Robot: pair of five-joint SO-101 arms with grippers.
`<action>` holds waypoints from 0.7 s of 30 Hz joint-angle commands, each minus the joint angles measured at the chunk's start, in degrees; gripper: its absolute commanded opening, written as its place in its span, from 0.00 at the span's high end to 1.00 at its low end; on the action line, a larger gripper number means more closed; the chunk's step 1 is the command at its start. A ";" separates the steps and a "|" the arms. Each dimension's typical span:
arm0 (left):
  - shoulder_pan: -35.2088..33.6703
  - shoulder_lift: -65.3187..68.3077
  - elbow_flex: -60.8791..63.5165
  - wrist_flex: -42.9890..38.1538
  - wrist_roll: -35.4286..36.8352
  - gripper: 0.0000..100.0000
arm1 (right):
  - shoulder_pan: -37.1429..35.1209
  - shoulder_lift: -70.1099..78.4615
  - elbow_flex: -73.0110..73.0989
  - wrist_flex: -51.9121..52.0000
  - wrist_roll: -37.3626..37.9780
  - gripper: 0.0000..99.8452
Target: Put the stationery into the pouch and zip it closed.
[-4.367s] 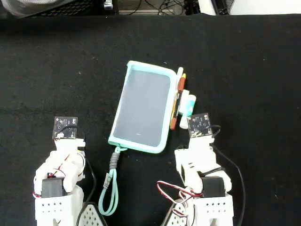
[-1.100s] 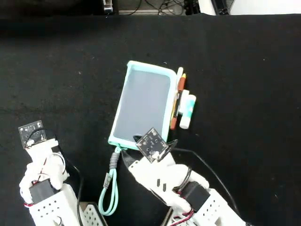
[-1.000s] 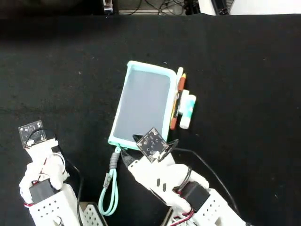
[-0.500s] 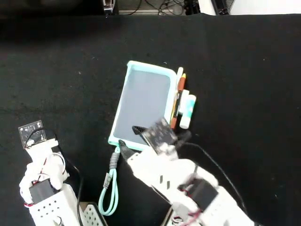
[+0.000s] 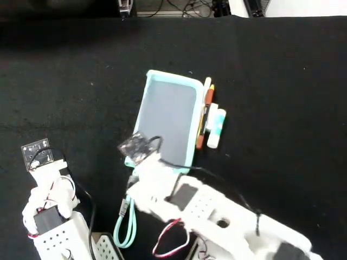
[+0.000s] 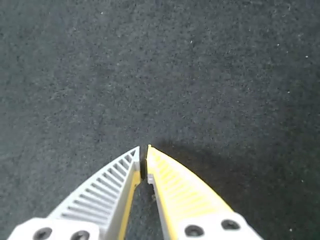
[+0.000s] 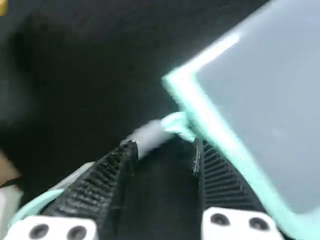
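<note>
Straddling the blurred strap [image 7: 150, 132], the right gripper [image 7: 162, 145] overlaps the pouch's [image 7: 260, 100] corner.

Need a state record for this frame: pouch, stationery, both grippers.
pouch: flat on the table, teal rim
stationery: outside the pouch, lying along one long edge
strap: teal loop trailing from the pouch's near corner
right gripper: open, fingers either side of the grey pull at that corner
left gripper: shut, over bare table, away from the pouch
progress: stationery not yet in the pouch
</note>
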 commanded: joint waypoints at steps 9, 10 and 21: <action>-0.31 -0.26 0.75 0.70 0.44 0.96 | 3.25 17.80 -10.68 -4.66 -1.85 0.81; -0.31 -0.26 0.75 0.70 0.44 0.96 | 3.52 19.65 -11.82 -4.57 -1.85 0.81; -0.31 -0.18 0.75 0.70 0.44 0.96 | 7.74 28.18 -24.13 16.53 -1.23 0.89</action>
